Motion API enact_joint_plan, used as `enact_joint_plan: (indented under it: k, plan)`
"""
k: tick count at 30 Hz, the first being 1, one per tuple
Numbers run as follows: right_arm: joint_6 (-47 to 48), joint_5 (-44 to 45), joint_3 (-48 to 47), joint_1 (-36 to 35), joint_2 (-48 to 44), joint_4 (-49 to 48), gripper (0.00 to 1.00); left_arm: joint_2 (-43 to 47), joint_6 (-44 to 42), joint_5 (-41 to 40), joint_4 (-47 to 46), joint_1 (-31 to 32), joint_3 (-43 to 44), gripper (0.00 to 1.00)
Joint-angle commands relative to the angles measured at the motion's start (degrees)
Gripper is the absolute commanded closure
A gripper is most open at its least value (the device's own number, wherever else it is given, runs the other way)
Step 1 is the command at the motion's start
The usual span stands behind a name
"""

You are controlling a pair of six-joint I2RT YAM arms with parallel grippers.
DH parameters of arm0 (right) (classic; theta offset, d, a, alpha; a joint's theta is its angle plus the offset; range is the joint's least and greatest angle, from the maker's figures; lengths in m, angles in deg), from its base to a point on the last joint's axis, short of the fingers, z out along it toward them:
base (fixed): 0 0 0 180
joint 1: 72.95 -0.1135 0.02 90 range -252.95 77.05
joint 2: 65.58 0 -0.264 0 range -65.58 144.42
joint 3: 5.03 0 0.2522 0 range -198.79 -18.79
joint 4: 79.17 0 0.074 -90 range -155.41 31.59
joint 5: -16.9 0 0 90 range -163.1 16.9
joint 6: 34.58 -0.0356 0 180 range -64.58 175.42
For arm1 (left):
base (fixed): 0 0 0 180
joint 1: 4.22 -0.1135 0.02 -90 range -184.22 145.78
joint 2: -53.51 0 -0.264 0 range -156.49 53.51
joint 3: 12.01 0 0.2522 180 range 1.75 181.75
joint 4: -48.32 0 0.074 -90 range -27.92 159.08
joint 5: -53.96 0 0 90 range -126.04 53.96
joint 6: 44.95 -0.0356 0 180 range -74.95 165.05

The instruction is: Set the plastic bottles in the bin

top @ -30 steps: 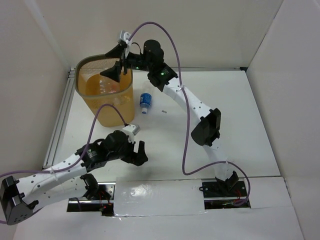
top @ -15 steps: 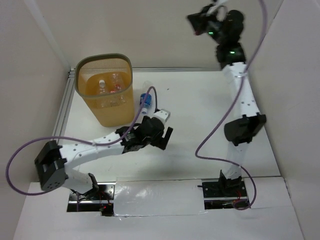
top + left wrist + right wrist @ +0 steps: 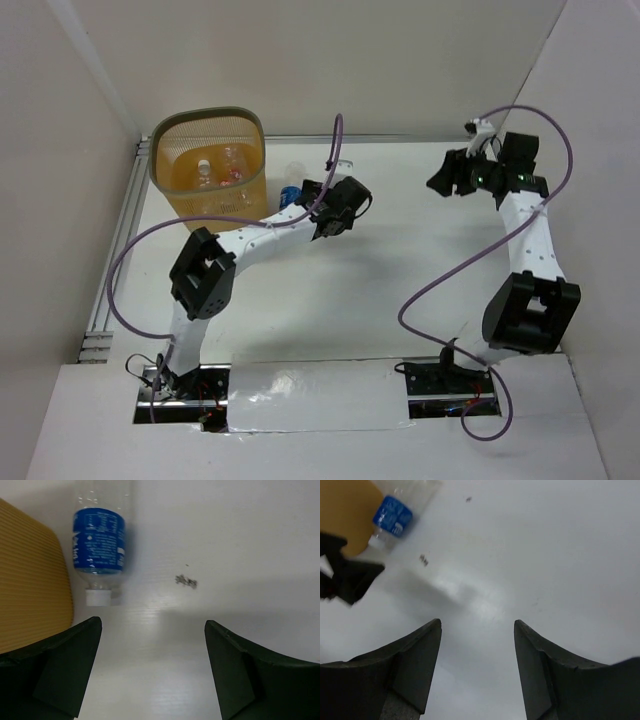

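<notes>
Editor: Progress on the bottles, as it stands?

Photographer: Mostly done, by the look of it. The bin [image 3: 215, 208] holds bottles [image 3: 205, 172] that show through its open top, one with a pale cap. How many lie beneath them I cannot tell. One blue-labelled bottle [image 3: 98, 540] is left out, lying on its side on the counter [image 3: 225, 540] just beside the bin's orange wall.

Editor: And the end effectors?

Photographer: The left end effector [image 3: 152, 630] hangs low over the counter, fingers spread wide, holding nothing. The stray bottle lies just ahead of its left finger with its white cap [image 3: 98, 597] pointing back at it, and the bin sits off to that same side. The right end effector [image 3: 477, 627] has its fingers parted too, with nothing between them. Bottle and bin lie far ahead of it and to its left, close together.

Editor: What differs from a second ago?

Photographer: Then the right end effector was at the bin's rim and the left arm [image 3: 250, 235] sat folded near its base. Half a second ago the right one was lifted high at the back and the left was halfway across. Now the right has come down well away from the bin, and the left has stretched out to the bottle, which has hardly shifted. My reading: one pick and one drop remain.
</notes>
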Motion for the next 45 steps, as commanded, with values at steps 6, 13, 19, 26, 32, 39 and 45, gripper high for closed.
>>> enact_joint_plan:
  k: [6,13,19,26,32,39,45]
  plan:
    - [9.7,-7.6,12.6,4.4,-14.4,4.9,0.3,-8.5,-3.3,-11.8,4.1,-6.2,8.9,0.02]
    - [12.5,-10.3,16.5,7.0,-17.8,8.2,0.21,-12.3,-11.8,-12.7,-4.2,-10.1,8.6,0.0]
    - [12.5,-10.9,17.6,7.0,-19.9,8.8,0.19,-16.6,-15.7,-11.4,-8.8,-11.6,7.9,0.0]
    - [11.4,-10.9,19.2,7.0,-21.9,9.4,0.15,-19.2,-13.2,-6.5,-9.4,-14.2,7.9,0.0]
    - [10.7,-10.9,20.8,7.0,-23.6,8.8,0.15,-19.2,-13.2,-3.1,-10.5,-14.2,7.4,0.18]
    - [10.9,-11.9,22.0,7.0,-24.7,9.4,0.15,-17.3,-12.1,1.2,-11.0,-12.2,5.2,0.6]
    - [13.8,-10.9,24.6,7.0,-25.2,9.9,0.39,-8.5,-18.0,4.0,-20.3,-3.7,2.0,0.63]
